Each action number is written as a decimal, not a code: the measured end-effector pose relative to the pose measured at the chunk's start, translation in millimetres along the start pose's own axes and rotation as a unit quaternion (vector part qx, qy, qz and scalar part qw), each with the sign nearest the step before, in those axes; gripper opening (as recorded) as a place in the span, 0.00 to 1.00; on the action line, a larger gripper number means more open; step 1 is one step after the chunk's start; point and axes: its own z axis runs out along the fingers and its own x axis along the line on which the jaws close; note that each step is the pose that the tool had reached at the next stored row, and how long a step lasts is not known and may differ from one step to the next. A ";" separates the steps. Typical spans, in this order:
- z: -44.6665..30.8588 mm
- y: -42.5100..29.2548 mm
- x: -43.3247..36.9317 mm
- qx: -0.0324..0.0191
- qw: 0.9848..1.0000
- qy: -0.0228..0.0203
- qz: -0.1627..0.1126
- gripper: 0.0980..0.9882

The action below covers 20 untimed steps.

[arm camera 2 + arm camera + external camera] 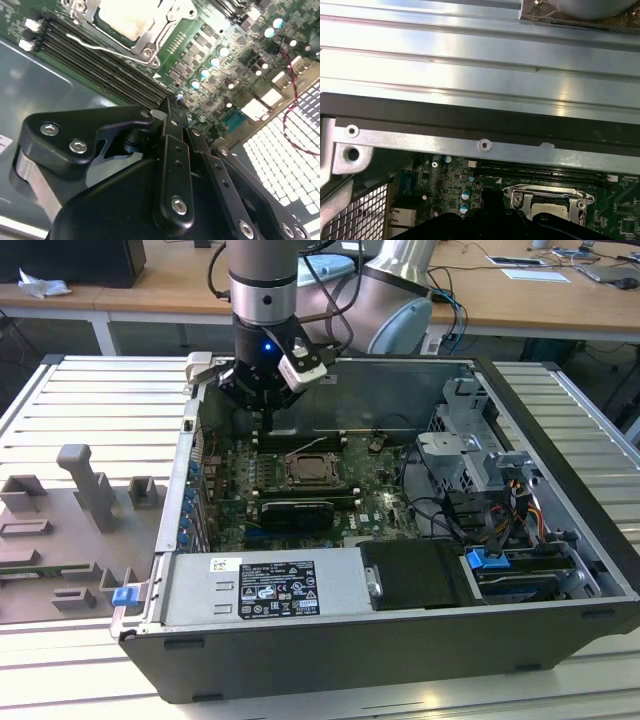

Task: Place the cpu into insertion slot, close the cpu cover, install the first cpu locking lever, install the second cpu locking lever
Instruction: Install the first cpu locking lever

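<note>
The cpu (122, 17) lies in the insertion slot (309, 470), its pale metal top showing through the cut-out of the cpu cover (545, 190), which lies flat around it. A thin silver locking lever (100, 47) stands raised at an angle from the socket's corner, its free end reaching over the black memory slots (105, 67). It is not latched.

The end effector (172, 106) has its black fingers drawn together with nothing between them. In the second wrist view its tip stands over the green board just beside the memory slots, apart from the socket. Whether it touches the board cannot be told. In the exterior view it hangs inside the far corner of the open computer case (560, 470), toward the exterior view's left.

A black label (266, 588) with white print and small symbols sits on the grey power supply (200, 590) at the near side of the case, and its writing is too small to read. The board's fine white markings in both wrist views are likewise not legible.

The case rests on a slatted metal table (90, 400). A grey fixture block (90, 490) lies to the exterior view's left, well apart from the socket.
</note>
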 end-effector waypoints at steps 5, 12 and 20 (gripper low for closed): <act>3.1 -0.9 -10.1 0.000 1.000 0.000 0.000 0.01; 7.6 -2.7 -16.5 -0.010 1.000 -0.001 0.012 0.01; 12.0 -6.4 -17.6 -0.032 0.999 -0.011 0.014 0.01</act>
